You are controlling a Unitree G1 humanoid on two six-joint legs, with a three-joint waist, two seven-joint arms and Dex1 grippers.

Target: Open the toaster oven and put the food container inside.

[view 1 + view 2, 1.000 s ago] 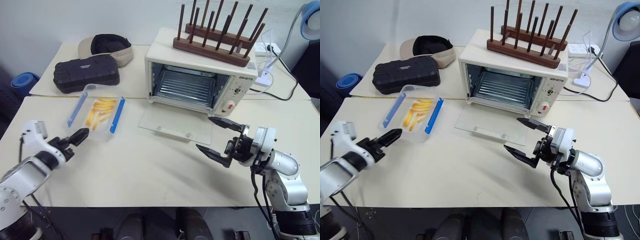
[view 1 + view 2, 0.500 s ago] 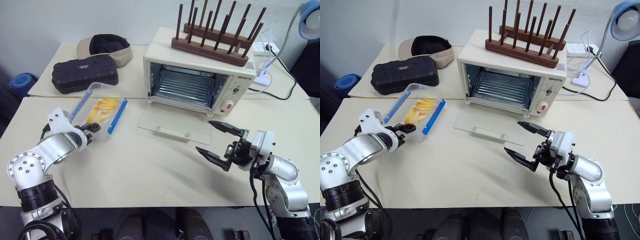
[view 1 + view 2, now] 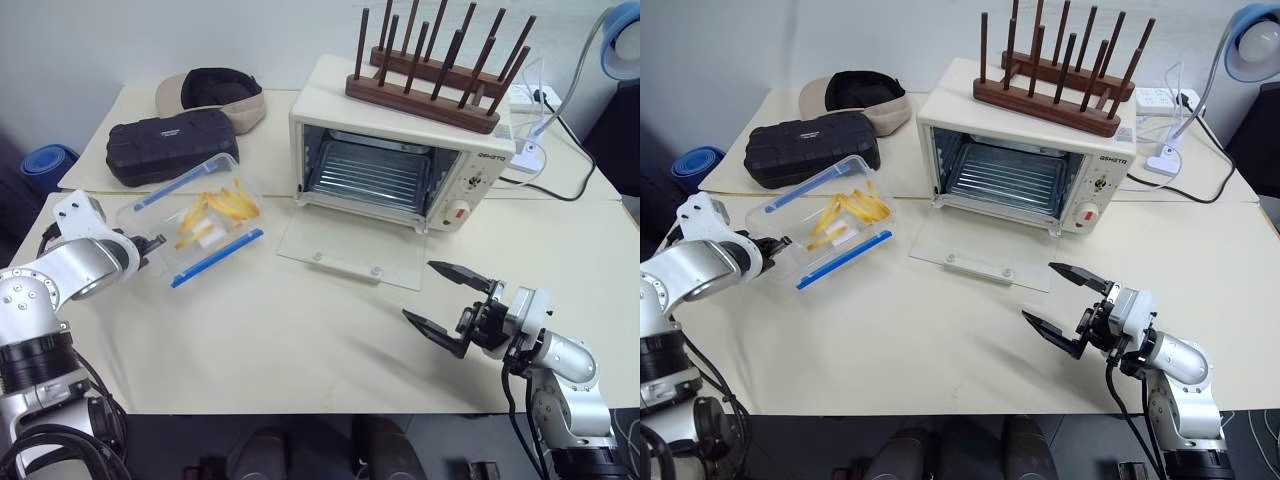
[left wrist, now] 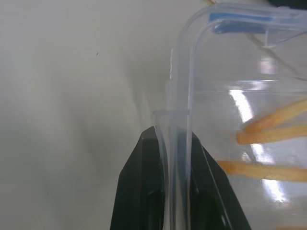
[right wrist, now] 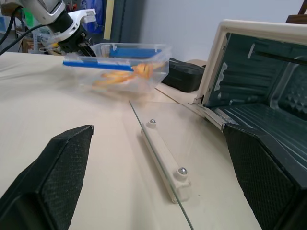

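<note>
— Where's the food container [image 3: 196, 222]?

— My left gripper [image 3: 153, 245] has its fingers [image 4: 144, 191] pinched on the wall at the middle of one short end. The box sits tilted beside the toaster oven [image 3: 400, 160]; it looks lifted off the table [image 3: 300, 330], though I can't be sure its far edge is clear.

— The oven?

— Glass door [image 3: 350, 250] dropped flat on the table, rack bare. A wooden peg rack [image 3: 430, 75] stands on top.

— Your other hand?

— My right gripper [image 3: 447, 305] hovers low in front of the door, jaws spread wide, holding nothing. A black case [image 3: 170, 145] lies behind the container.
</note>
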